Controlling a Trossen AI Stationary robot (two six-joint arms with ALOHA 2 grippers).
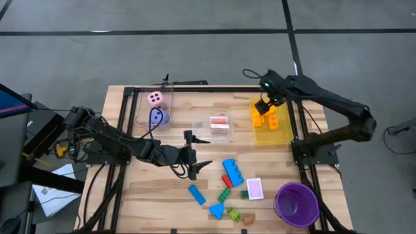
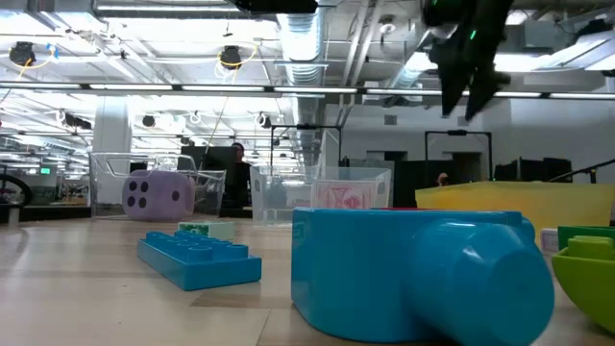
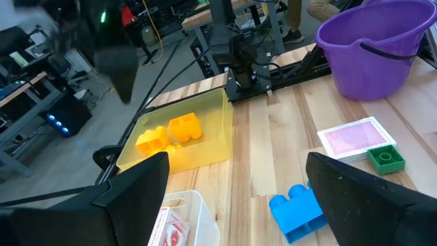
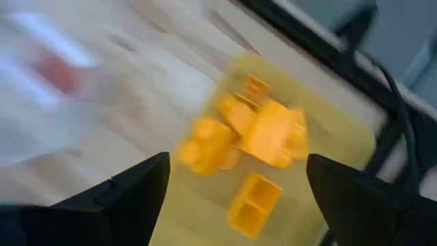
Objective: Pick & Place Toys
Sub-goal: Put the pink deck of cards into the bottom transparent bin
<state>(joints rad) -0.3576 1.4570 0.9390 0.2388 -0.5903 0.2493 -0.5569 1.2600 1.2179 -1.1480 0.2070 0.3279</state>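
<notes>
Placement into the yellow see-through bin [image 1: 281, 133] appears to be the step in hand. The right gripper [image 1: 266, 106] hangs above the bin's far end with its fingers spread wide and nothing between them; the right wrist view shows yellow and orange plastic bricks [image 4: 249, 130] lying directly beneath it in the bin. Judged from this, those bricks are already in place, and the right arm is free to fetch another toy.

The left gripper [image 1: 196, 154] hangs high over the middle of the table, fingers wide apart and empty, facing the loose toys. Nearest it is a large blue plastic brick [image 1: 233, 171], with a second, narrow blue brick [image 1: 197, 194] and a third small blue piece [image 1: 216, 210] closer to the front edge. Small green bricks [image 1: 225, 194] and a pink-backed card [image 1: 255, 188] lie just beside them.

For the next pick, choose a toy that stands apart from its neighbours and centre the open fingers across its narrow sides before closing. The large blue brick touches or nearly touches a small red piece [image 1: 227, 180], so a careless approach may push both.

Obstacles: a clear plastic bin holding cards [image 1: 220, 125] stands between the two arms. A round purple bucket [image 1: 297, 203] occupies the front right corner. A pink dotted die [image 1: 155, 98] and a purple dotted die [image 1: 158, 117] rest in a clear bin [image 1: 133, 114] at the far left.
</notes>
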